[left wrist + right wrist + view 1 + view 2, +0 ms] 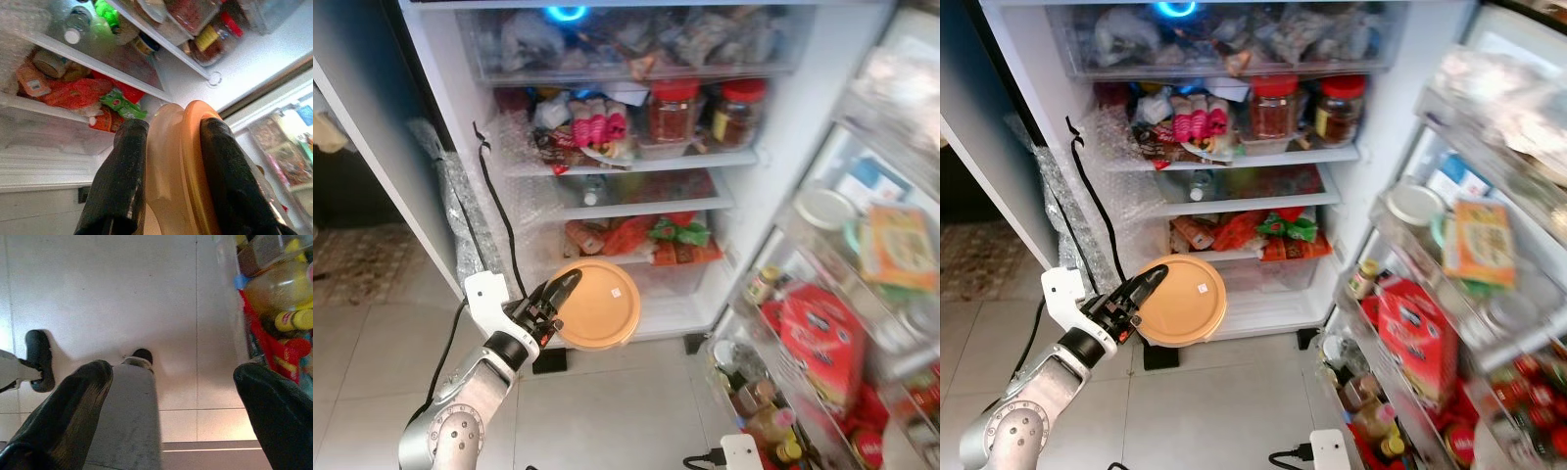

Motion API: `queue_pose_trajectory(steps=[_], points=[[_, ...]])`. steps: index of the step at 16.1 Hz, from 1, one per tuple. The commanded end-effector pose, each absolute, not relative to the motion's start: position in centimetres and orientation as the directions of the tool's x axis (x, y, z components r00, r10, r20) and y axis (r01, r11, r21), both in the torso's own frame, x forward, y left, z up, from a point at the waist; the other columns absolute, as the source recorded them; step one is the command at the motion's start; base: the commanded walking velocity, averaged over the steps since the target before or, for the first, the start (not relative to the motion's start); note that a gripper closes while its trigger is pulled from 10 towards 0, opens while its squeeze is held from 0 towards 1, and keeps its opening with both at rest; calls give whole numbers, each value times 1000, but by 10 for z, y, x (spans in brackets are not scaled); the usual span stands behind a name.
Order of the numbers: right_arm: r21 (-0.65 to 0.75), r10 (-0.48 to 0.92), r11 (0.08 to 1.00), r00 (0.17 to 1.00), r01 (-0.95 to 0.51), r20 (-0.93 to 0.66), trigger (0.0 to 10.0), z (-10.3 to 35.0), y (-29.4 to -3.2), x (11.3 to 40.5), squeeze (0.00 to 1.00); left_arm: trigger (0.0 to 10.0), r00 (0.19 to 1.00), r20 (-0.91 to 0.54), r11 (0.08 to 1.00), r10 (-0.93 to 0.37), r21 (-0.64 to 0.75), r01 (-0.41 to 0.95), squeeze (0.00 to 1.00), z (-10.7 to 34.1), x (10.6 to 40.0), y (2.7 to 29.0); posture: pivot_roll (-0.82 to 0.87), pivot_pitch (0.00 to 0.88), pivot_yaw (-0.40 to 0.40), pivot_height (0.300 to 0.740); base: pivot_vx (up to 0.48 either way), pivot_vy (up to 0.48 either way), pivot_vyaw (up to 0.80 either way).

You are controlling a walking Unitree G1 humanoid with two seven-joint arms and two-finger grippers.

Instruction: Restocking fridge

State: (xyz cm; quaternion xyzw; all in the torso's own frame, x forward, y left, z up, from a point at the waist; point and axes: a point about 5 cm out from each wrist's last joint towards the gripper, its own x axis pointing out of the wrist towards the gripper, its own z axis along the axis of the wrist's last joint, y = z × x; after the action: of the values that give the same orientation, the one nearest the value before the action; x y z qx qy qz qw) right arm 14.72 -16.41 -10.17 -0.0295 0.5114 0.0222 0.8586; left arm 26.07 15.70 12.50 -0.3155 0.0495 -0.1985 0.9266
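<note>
My left gripper (564,290) is shut on the rim of a round orange lidded container (599,304), held edge-on in front of the open fridge's lower shelves. In the left wrist view the two black fingers (122,181) clamp the container's (178,171) stacked rim from both sides. The fridge (626,147) stands open before me, its shelves packed with jars, packets and bags. My right gripper (171,382) hangs low over the tiled floor by the door shelves, open with nothing between its fingers.
The fridge door (862,294) swings open on the right, its racks crowded with bottles, a red packet and jars. A black cable (494,196) runs down the fridge's left side. A white wall panel (372,147) stands at the left. Tiled floor (607,411) lies in front.
</note>
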Motion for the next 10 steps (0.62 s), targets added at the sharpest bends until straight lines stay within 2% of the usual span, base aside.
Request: queue_pose_trajectory(steps=[1,10], points=[[-33,-1,997,449,-64,-893,10000,-104,-165,140,0,10000,913,28,733,-407,-586,345,0,128,262,156,-90,117,-38,740,292,0,0],[-40,-5,997,447,-70,-894,10000,-104,-166,140,0,10000,902,10,733,-432,-580,357,0,125,259,152,-88,117,-41,740,295,0,0]])
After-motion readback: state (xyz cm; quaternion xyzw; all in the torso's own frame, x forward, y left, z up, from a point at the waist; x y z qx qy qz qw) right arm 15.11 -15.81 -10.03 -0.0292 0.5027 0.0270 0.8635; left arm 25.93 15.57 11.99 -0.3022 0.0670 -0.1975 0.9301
